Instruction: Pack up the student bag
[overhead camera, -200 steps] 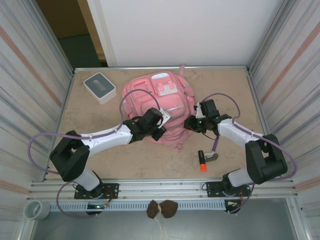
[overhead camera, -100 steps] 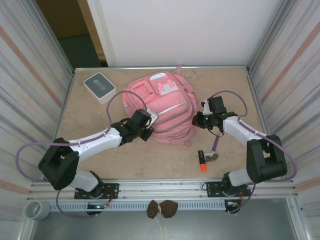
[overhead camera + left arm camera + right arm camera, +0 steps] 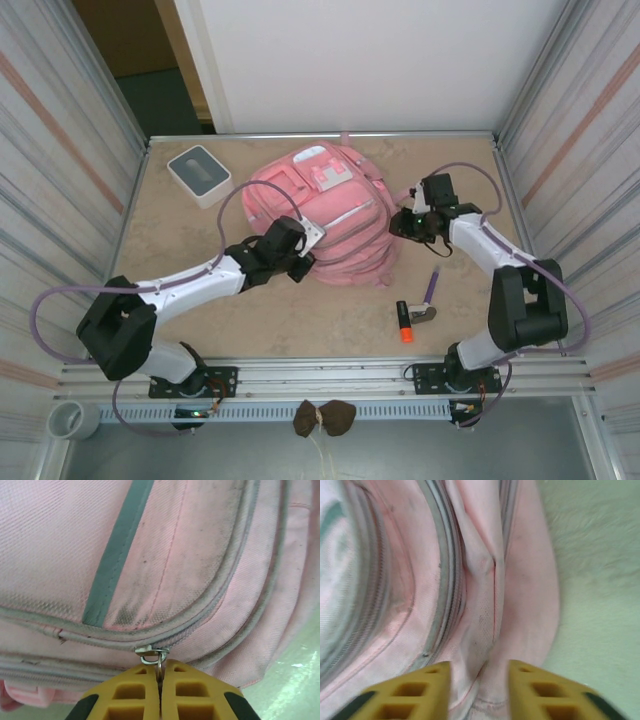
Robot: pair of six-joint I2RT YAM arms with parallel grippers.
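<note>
The pink student bag (image 3: 322, 205) lies flat in the middle of the table, its front pockets facing up. My left gripper (image 3: 301, 256) is at the bag's near edge. In the left wrist view its yellow fingers (image 3: 131, 695) are shut on the metal zip pull (image 3: 154, 655) of a curved grey zip line. My right gripper (image 3: 399, 224) is at the bag's right side. It is open, and a fold of pink fabric (image 3: 487, 630) lies in the gap between its fingers (image 3: 427, 682).
A small grey-and-white square box (image 3: 199, 174) sits at the far left. On the table right of the bag's near corner lie a purple pen (image 3: 433, 283) and a black marker with an orange-red cap (image 3: 404, 322). Striped curtains enclose both sides.
The bag has shifted and spread toward the right and the far side. My right gripper moved away from me along its right side. The left gripper stayed on the near edge.
</note>
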